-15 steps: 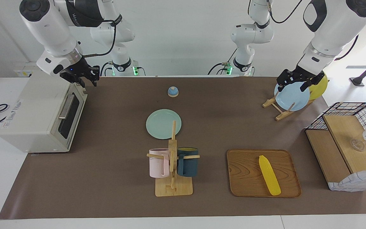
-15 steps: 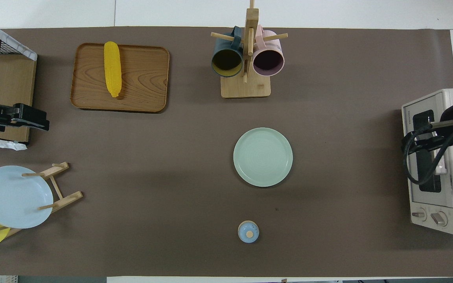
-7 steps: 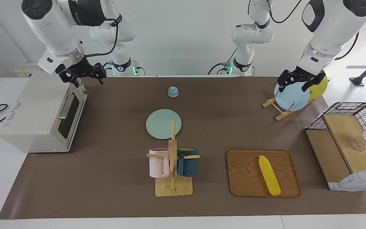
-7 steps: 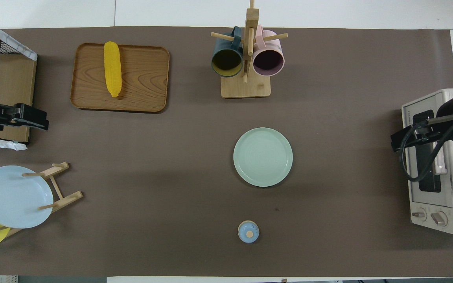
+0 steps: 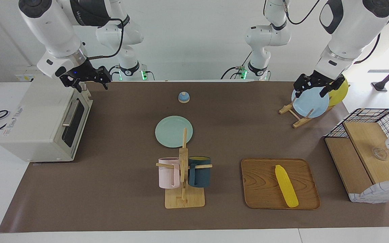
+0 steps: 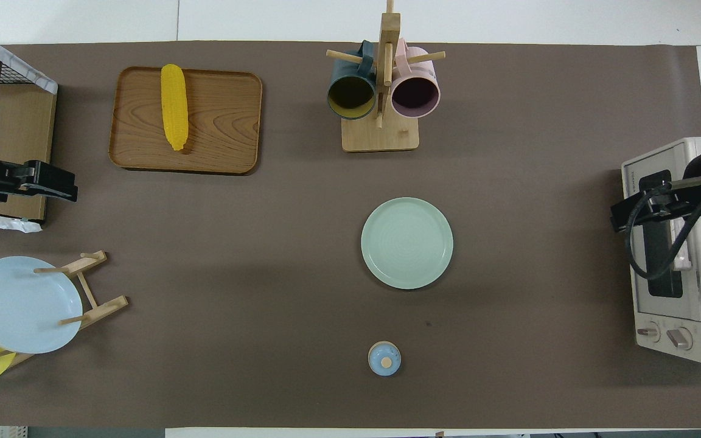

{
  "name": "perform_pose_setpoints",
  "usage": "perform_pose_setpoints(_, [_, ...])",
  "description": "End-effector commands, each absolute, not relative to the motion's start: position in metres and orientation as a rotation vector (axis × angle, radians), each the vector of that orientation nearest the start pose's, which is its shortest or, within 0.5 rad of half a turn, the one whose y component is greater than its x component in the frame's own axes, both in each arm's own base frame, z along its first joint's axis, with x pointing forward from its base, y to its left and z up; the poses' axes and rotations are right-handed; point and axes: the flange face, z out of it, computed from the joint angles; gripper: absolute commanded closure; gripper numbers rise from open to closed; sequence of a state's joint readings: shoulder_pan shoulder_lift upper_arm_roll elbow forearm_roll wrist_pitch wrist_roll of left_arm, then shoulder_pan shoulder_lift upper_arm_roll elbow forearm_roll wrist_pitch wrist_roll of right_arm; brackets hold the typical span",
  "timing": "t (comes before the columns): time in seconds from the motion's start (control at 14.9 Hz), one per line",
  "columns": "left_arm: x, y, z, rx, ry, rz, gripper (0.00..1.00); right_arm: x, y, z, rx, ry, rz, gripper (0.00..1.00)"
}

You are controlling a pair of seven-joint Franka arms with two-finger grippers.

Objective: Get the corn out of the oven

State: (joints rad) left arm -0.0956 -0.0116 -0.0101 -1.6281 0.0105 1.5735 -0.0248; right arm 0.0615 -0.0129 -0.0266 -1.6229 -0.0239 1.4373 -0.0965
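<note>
Raised off the oven, right tool; corn well apart.

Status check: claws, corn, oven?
Right claw over the oven, empty. Left claw near the wooden box, waiting. Corn on the wooden tray. Oven door shut.
</note>
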Motion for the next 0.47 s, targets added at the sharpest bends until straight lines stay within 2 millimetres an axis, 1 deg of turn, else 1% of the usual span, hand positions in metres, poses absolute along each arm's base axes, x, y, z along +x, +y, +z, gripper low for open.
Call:
perform_pose_setpoints(0.0, [0.5426,-0.0559,0.6063,-3.103,0.133,0.037,0.0,0.5372,0.012,0.5994,-3.123,-0.182,0.257,0.0])
perform_pose_setpoints(0.4, [0.5426,-0.0535,0.608,-3.105,0.123,0.03,0.0,0.5353,0.0154,0.6033,-3.122,-0.192,0.248,0.0])
